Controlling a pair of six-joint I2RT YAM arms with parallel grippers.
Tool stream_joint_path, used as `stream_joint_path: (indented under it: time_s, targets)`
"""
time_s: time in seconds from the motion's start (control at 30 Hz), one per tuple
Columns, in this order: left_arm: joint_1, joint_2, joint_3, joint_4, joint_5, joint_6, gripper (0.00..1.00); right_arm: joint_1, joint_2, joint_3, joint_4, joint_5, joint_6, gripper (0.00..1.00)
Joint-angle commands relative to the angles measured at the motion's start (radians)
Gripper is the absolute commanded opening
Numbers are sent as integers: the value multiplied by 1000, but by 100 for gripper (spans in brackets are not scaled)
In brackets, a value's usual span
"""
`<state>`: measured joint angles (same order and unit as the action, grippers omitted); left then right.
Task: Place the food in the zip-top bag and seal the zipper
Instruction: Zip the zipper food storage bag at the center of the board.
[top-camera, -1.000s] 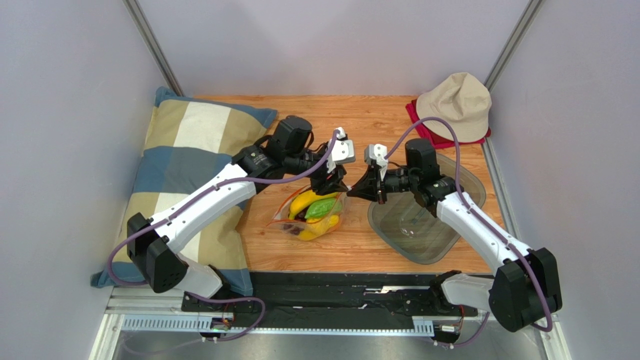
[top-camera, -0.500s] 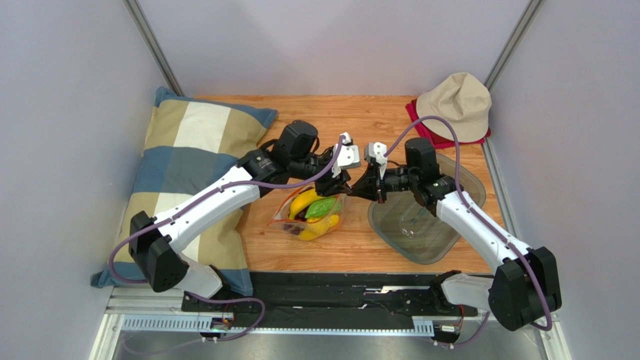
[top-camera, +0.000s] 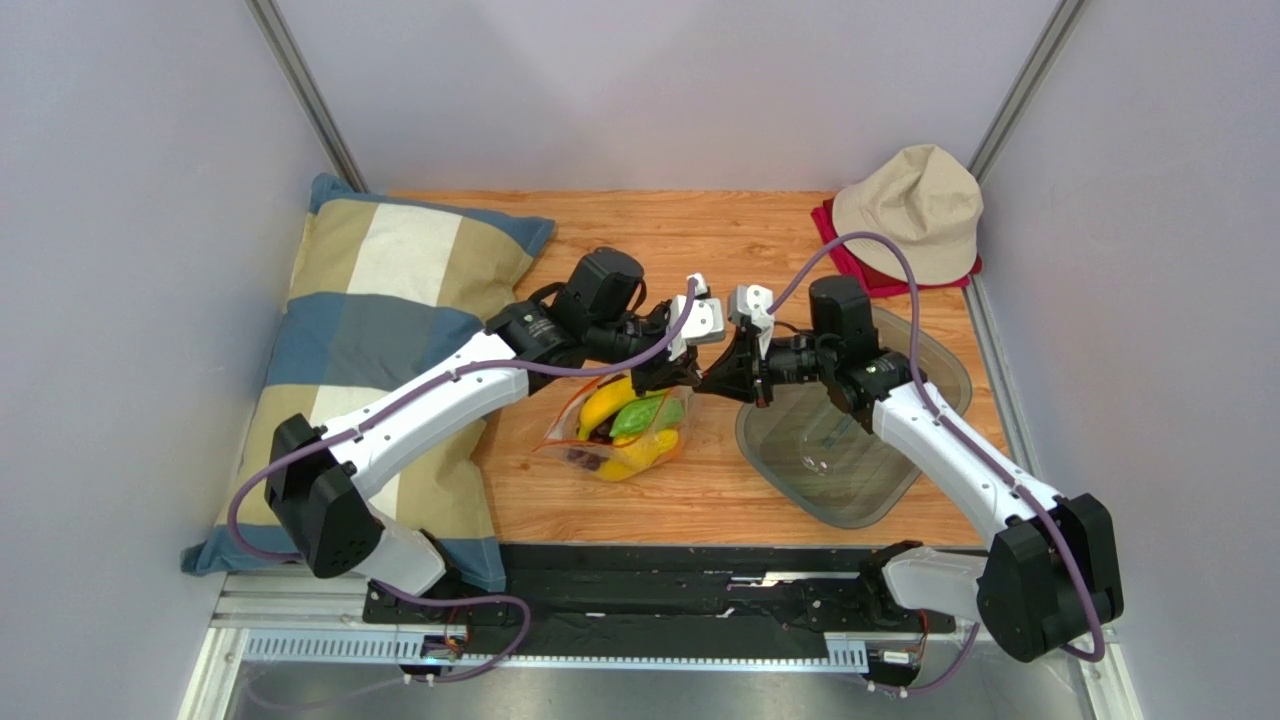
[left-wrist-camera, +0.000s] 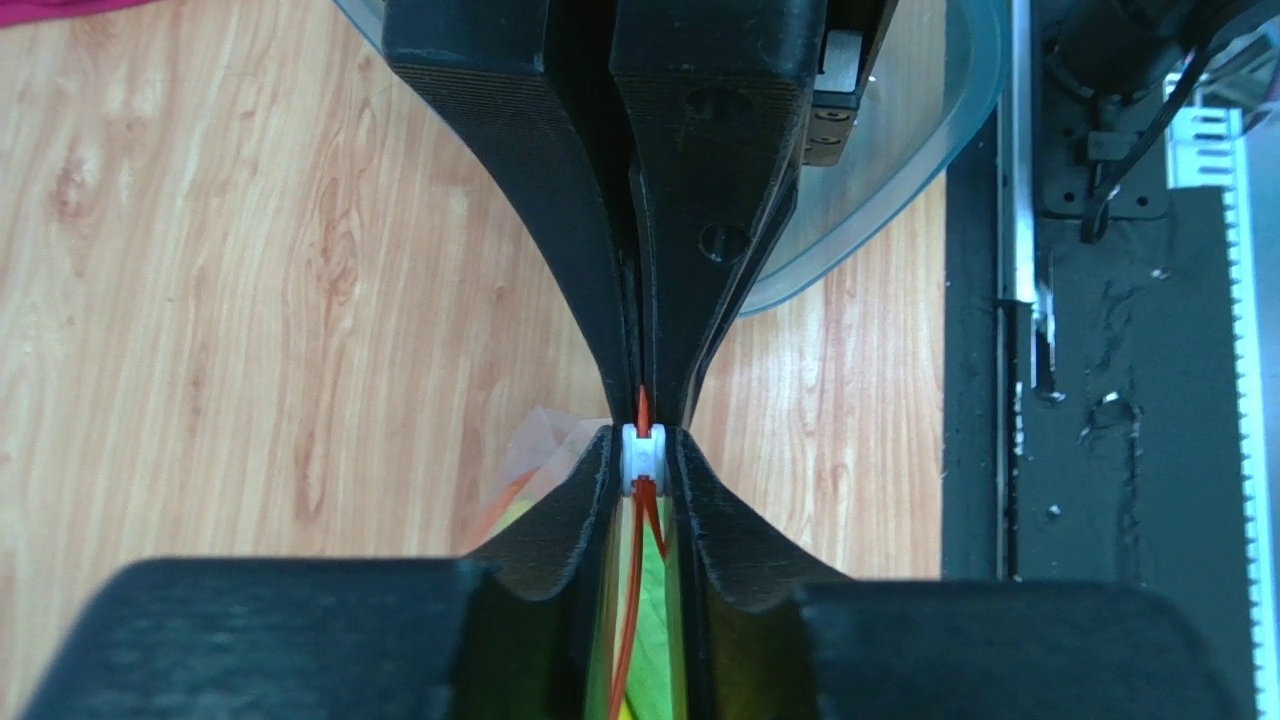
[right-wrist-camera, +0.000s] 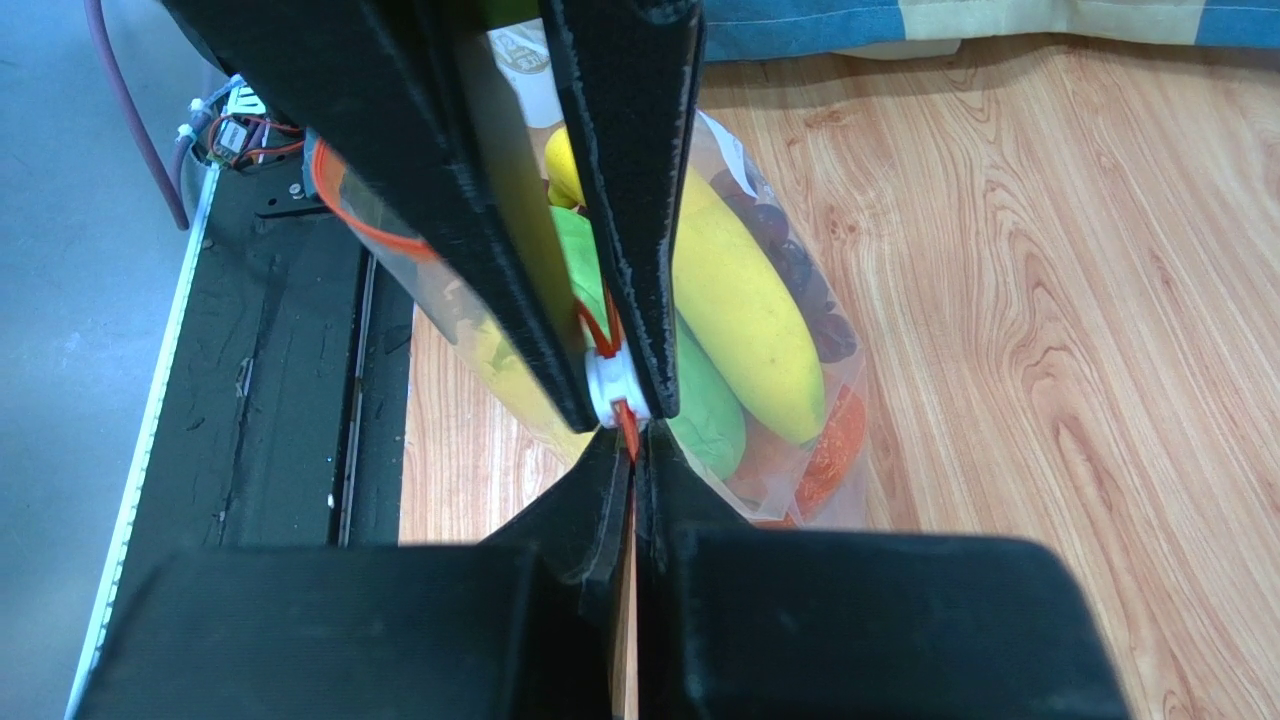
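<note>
The filling looks done. The zip-top bag lies on the bench just beside the grey tray, on the tray's left in the overhead view. The food is inside it: the banana, the green piece and the dark grapes show through the clear plastic. No fruit can be seen in the tray, or loose on the bench around it.

What remains is the seal, and that step seems to be in hand. The left hand is clenched on the white slider. The right hand is pinched tight on the orange-red zipper right where the slider sits, so the two hands meet tip to tip above the bag's corner nearest the tray.

The slider is still at the starting end of the strip, which the right hand holds. Behind the left fingers the strip curves away, and the mouth is still open. The slider has yet to be drawn along the strip to seal it.
</note>
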<state>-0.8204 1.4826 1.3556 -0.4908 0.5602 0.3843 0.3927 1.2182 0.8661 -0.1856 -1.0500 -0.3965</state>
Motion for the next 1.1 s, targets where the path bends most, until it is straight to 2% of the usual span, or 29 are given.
stream_joint_path:
  time_s: [0.0, 0.17, 0.3, 0.57, 0.73, 1.07]
  targets:
    - [-8, -19, -7, -6, 21, 27, 16, 2, -23, 37, 37, 7, 4, 0]
    - [-6, -48, -30, -98, 14, 83, 10, 0, -25, 37, 35, 25, 7, 0]
    - [0, -97, -76, -147, -6, 108, 9, -15, -31, 36, 35, 35, 25, 0]
    - [6, -176, -147, -190, -42, 62, 9, -55, -60, 8, 31, 59, 45, 0]
    - [6, -211, -158, -189, -66, 50, 6, -60, -63, 27, -44, 51, 7, 0]
    - [70, -297, -217, -288, -137, 94, 6, -143, -108, -6, -58, 113, 39, 0]
